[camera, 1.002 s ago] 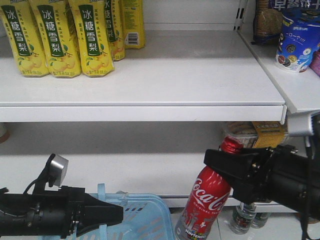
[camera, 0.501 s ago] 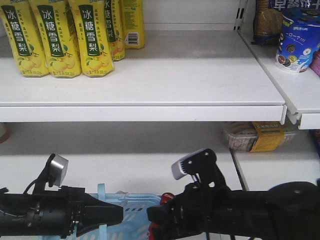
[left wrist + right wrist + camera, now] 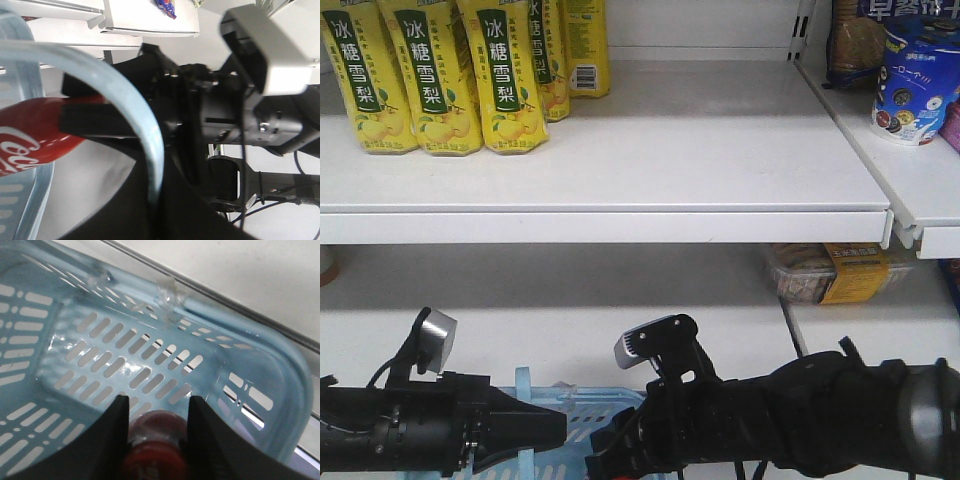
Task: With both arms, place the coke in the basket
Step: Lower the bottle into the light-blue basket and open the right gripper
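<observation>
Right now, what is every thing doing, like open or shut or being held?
coke: held near its cap, over the basket's inside.
basket: open on top, one handle raised.
right gripper: shut on coke.
left gripper: shut on basket handle.
yellow drink packs: standing on the shelf.

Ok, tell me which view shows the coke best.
Left wrist view: the coke shows its red body and white script there. The right wrist view shows only its cap, held in the right gripper over the basket. The front view hides it behind the right arm.
</observation>
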Tool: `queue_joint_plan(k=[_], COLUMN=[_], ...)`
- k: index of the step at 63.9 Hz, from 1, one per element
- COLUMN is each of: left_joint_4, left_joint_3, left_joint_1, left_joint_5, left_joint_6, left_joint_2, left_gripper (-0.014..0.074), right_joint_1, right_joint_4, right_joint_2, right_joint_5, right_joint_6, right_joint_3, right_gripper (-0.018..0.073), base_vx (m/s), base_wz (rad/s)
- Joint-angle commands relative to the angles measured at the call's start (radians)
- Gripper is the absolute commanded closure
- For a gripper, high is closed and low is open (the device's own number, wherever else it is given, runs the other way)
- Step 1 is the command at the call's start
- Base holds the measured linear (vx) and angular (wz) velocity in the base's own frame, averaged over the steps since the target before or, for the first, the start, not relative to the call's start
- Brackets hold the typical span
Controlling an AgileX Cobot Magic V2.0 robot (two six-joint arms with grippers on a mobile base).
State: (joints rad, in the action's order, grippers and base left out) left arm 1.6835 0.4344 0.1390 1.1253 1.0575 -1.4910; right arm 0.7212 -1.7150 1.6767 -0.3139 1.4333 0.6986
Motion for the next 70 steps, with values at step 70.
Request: queue_joint_plan(k=[70], left_joint_4=[0.096], left_joint_3=[0.013], left_joint_1=[0.003], left_joint_5=[0.086], left_joint_6=[0.004], left_joint_2=[0.034], left_gripper=[0.0603], right_joint_1=[-0.003], right_joint_4=[0.197], right_joint_2=[-0.208], right_joint_5=[-0.031], right_joint_6=[-0.184], right_joint_3=[0.079], right_gripper=[0.0141], base_vx=[0.00], base_wz=[0.00])
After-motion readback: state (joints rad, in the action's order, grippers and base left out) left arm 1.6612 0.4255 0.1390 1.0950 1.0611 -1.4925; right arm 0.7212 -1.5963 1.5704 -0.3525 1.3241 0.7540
